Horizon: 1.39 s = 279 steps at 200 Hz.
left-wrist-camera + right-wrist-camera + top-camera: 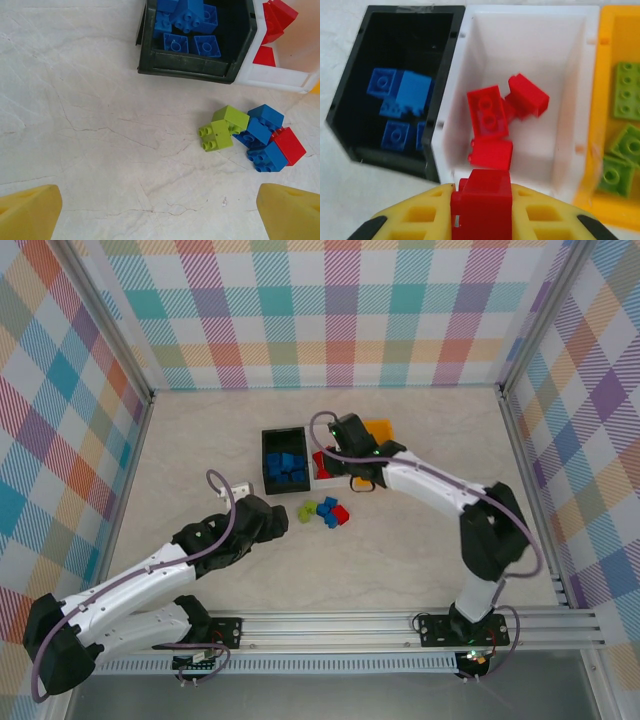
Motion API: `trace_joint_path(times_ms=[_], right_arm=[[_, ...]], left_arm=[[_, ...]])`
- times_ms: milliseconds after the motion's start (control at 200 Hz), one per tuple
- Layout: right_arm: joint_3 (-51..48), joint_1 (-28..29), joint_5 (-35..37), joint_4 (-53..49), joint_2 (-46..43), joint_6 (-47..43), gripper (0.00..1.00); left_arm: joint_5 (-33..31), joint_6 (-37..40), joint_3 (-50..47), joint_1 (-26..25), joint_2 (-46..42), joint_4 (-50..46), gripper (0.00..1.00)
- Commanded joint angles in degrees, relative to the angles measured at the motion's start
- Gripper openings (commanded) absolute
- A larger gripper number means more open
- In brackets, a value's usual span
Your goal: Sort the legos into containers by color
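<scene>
Set on the cream, crack-veined tabletop: three bins in a row, walls touching; black bin at the left, white bin in the middle, orange bin at the right.

Lying in the black bin: blue bricks, glossy, mostly undersides up, heaped loosely; in the white bin: three red bricks, tumbled against each other, two round tubes showing on the largest; in the orange bin: lime bricks, one studs up, the others undersides up.

Pinched in the right gripper: a held red brick, bright and smooth-faced, with the yellow fingers set narrow around it; hangs at the near rim of the white bin in the wrist view, and over that bin from above.

Heaped in front of the black and white bins, apart from both: a small pile, its pieces all touching; two loose lime bricks at its left, one tipped so four studs face sideways; loose blue bricks in the middle and on the near side; a loose red brick at the right, pressed against a blue one.

Spread wide, holding nothing: the left gripper, yellow fingertips at the lower corners of the wrist view, over bare tabletop; from above, left of the pile and apart from it.
</scene>
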Motion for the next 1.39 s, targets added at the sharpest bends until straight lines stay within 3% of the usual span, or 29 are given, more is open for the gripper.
trace_joint_path(times_ms=[0,230,315,360,445,645,805,1080,1390], right_arm=[[6.1,-2.2,1.0,-4.2,7.0,-0.5,0.25],[12.3,-2.3,2.8,-6.9,14.3,0.3,0.29],[12.1,-2.3,2.3,-4.6,14.6,-0.1,0.46],[11.2,-2.2,1.9,-2.7,13.4,-0.4,0.6],[10.2,-1.9,2.0,-1.0,10.9,-1.3,0.68],[1.2,-0.6,1.4,3.4,0.2,-2.5,0.69],[-11.5,-0.5,-1.2,6.4,-10.1,1.7,0.69],[-25.2,-0.6,0.2,6.9,-22.1,4.5,0.69],[-28.7,-0.5,1.4,6.9,-27.6,4.6,0.69]], left_arm=[[0.4,-1.3,-0.6,0.0,-1.2,-2.8,1.0],[0.2,-1.5,-1.6,0.0,-3.7,-3.6,1.0],[0.6,-1.3,-1.4,0.0,-3.4,-3.1,1.0],[0.7,-1.0,-1.2,0.0,-3.0,-2.8,1.0],[0.9,-0.8,-0.6,0.0,-2.1,-2.9,1.0],[2.9,0.6,-0.9,0.0,1.0,0.8,1.0],[6.1,3.3,2.2,0.0,11.4,4.9,1.0],[7.3,7.9,11.7,0.0,30.5,7.9,0.83],[6.6,11.3,17.7,0.0,42.7,8.4,0.73]])
